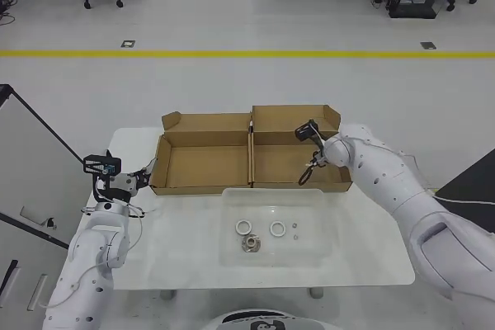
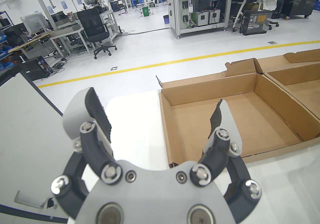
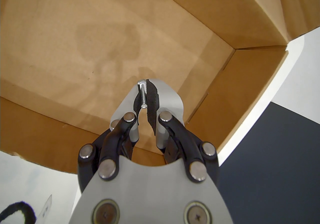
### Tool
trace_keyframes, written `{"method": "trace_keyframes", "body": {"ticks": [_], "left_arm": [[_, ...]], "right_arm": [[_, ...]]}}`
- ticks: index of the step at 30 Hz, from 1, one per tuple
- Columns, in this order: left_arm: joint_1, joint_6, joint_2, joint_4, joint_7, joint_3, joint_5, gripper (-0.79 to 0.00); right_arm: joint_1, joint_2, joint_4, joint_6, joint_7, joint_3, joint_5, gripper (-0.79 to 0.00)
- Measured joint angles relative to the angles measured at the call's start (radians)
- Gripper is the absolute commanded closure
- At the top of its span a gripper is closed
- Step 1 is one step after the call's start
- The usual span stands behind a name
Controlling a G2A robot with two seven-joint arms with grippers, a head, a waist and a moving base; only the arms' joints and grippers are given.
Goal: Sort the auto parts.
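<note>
Bolt [image 3: 143, 94] is clamped in right jaws over box [image 3: 75, 22], left jaws wide, empty; slip risked from thin thread grip.

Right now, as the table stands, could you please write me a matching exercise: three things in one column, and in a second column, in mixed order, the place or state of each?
Things
1. bolt
2. metal part
3. left gripper

Places or states
A. open, holding nothing, beside the left box
B. clamped in the right gripper, over the right box
C. lying in the clear tray

Pairs: 1-B, 2-C, 3-A.
</note>
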Motion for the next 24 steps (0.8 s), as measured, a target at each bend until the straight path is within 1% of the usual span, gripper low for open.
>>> {"method": "trace_keyframes", "body": {"ticks": [1,3,4,5,6,12,13,15,16,21,24], "left_arm": [[0.000,0.000,0.000,0.000,0.000,0.000,0.000,-0.785],[0.000,0.000,0.000,0.000,0.000,0.000,0.000,-0.785],[0.000,0.000,0.000,0.000,0.000,0.000,0.000,-0.785],[0.000,0.000,0.000,0.000,0.000,0.000,0.000,-0.785],[0.000,0.000,0.000,0.000,0.000,0.000,0.000,-0.785],[0.000,0.000,0.000,0.000,0.000,0.000,0.000,-0.785],[0.000,0.000,0.000,0.000,0.000,0.000,0.000,-0.785],[0.000,0.000,0.000,0.000,0.000,0.000,0.000,-0.785],[0.000,0.000,0.000,0.000,0.000,0.000,0.000,-0.785],[0.000,0.000,0.000,0.000,0.000,0.000,0.000,-0.785],[0.000,0.000,0.000,0.000,0.000,0.000,0.000,-0.785]], "right_arm": [[0.001,-0.004,0.006,0.000,-0.002,-0.001,-0.001,-0.068],[0.002,-0.009,0.015,0.000,-0.004,-0.002,-0.002,-0.172],[0.002,-0.012,0.020,0.000,-0.004,-0.003,-0.004,-0.268],[0.002,-0.014,0.024,0.000,-0.005,-0.003,-0.005,-0.311],[0.003,-0.015,0.027,0.001,-0.005,-0.002,-0.006,-0.339],[0.003,-0.021,0.038,0.000,-0.022,0.013,-0.010,-0.406],[0.003,-0.021,0.035,0.000,-0.028,0.019,-0.010,-0.468],[0.004,-0.019,0.026,0.002,-0.039,0.030,-0.015,-0.696],[0.005,-0.016,0.016,0.005,-0.045,0.040,-0.019,-0.785],[-0.005,0.005,-0.060,0.016,-0.054,0.090,-0.047,-0.785],[-0.028,0.027,-0.144,0.016,-0.044,0.133,-0.072,-0.785]]}}
